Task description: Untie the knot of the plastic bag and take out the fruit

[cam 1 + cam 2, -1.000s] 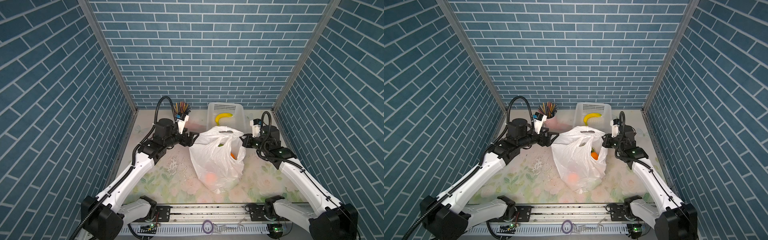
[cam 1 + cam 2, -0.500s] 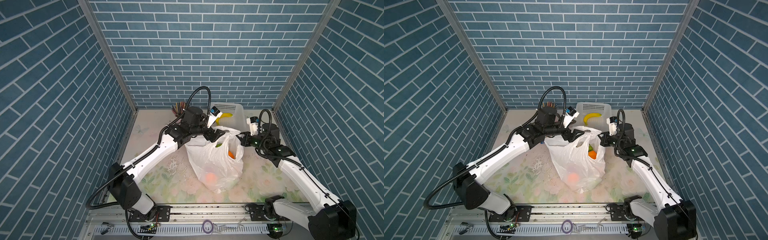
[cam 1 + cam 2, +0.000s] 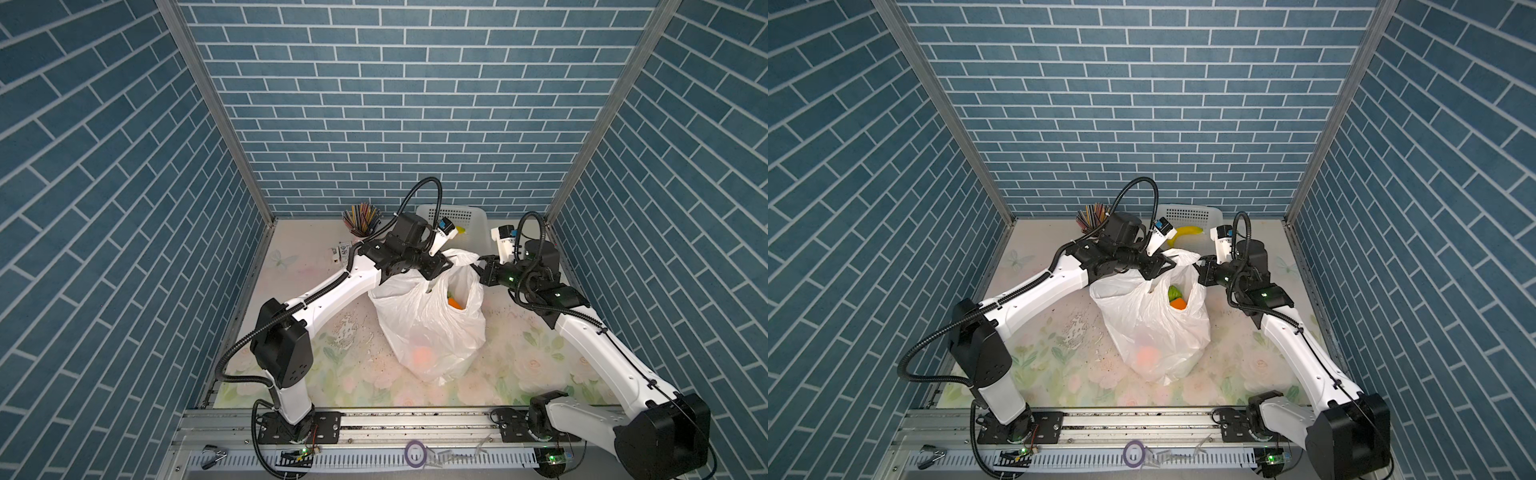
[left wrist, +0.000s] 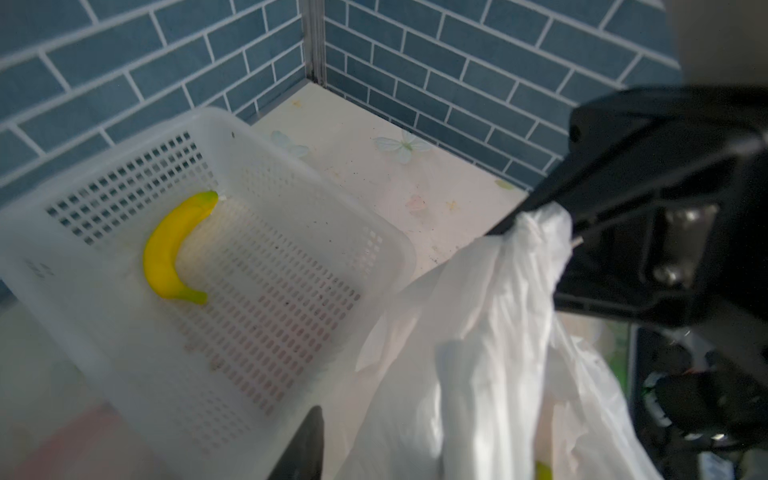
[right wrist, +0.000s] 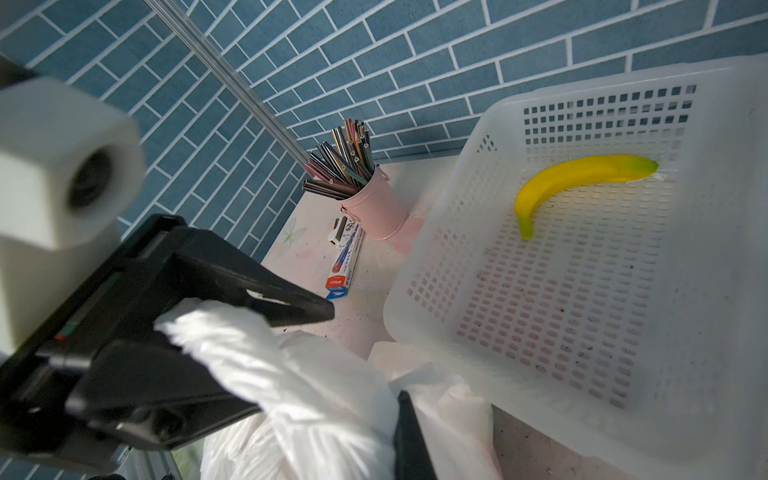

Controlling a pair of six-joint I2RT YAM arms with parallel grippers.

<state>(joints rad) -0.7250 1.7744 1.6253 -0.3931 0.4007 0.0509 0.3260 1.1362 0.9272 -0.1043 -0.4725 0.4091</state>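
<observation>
Well, the thin, crinkly white plastic bag (image 3: 419,328) stands on the flowered tabletop (image 3: 519,374), mouth gaping: left gripper (image 3: 449,263) closing around one rim strip, right gripper (image 3: 478,262) clamped on the opposite one; an orange fruit (image 3: 1178,304) and a bumpy green fruit (image 3: 1174,293) show inside

**Barely any legible print on the table**

The only lettering is on a slim carton (image 5: 344,262) that lies flat on the table near its far left corner, just beside the pink pencil cup (image 5: 376,208). A red band near the carton's end carries a short row of white capitals. The row seems to begin with an M, and the rest is too blurred to read. Fine print runs along the carton's white side, too small to make out. A faint embossed mark on the wall of the white basket (image 4: 39,268) cannot be read either.
</observation>
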